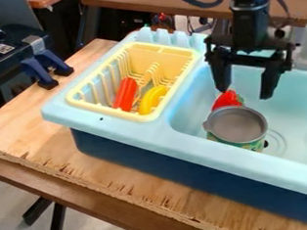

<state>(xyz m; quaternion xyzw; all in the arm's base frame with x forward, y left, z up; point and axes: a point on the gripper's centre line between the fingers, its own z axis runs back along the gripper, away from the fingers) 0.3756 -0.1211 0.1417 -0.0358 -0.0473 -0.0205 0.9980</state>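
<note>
The black two-finger hand (246,93) hangs wide open over the pale blue plastic sink (190,146). There we see a red strawberry-like toy (226,100) beside a round grey-topped can (236,124), its green label (252,145) unreadable to us.

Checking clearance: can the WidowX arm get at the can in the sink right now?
Likely yes: its open gripper hangs over the sink, near the can, whose top is uncovered. The red toy just behind could crowd a finger.
</note>
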